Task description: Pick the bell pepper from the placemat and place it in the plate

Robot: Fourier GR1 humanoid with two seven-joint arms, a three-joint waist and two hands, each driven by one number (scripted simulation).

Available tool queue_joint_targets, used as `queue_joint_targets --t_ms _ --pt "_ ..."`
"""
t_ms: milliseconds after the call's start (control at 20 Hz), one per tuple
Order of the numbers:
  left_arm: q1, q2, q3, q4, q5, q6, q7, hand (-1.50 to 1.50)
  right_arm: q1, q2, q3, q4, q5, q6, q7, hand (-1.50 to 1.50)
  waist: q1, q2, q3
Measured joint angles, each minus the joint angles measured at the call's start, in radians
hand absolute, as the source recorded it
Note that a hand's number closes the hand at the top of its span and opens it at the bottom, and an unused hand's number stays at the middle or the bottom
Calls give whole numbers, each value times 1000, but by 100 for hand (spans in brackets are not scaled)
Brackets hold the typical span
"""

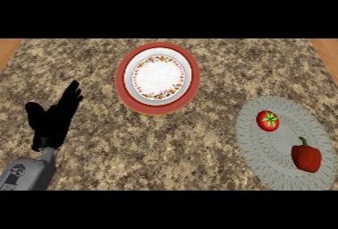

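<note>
Open, black and upright, the left hand [56,117] shows at the left side of the counter [171,147]. Its fingers are straight and close together, pointing away from the robot with a slight lean to the right, and the thumb sticks out apart on the left. It holds nothing and touches none of the things on the counter. Whether its underside rests on the counter's top I cannot tell from this steep downward view. A grey forearm [30,172] leads into it from the lower left corner.

The counter is speckled brown and tan stone. Beyond the hand's fingertips and off to its right lies a round plate [157,75], white in the middle, with a ring of small flowers and a broad red rim. It is apart from the hand, with bare counter between them.

Well to the right of the hand, across the width of the counter, lies a pale grey oval placemat [277,143] with a woven look. Two things sit on it. The bell pepper [306,158], red with a short stem pointing toward the far side, lies on the part of the mat nearest the robot and farthest from the hand, close to the mat's right edge. A red tomato [267,120] with a green star of leaves on top sits on the mat's farther part, a little nearer the hand than the pepper is. The two do not touch. The pepper is well apart from both the hand and the plate.
</note>
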Motion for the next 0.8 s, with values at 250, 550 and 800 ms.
queue_joint_targets --t_ms 250,550,800 --pt "-6 -21 14 16 -25 -6 1 0 -2 -1 24 -65 100 -25 111 -150 -1 0 0" --pt "-15 -43 38 34 -48 -36 -3 0 -49 24 63 -62 220 1 191 -150 2 1 1" --pt "-13 -58 66 20 -74 -51 22 0 -46 62 67 -102 287 42 254 -150 1 0 1"
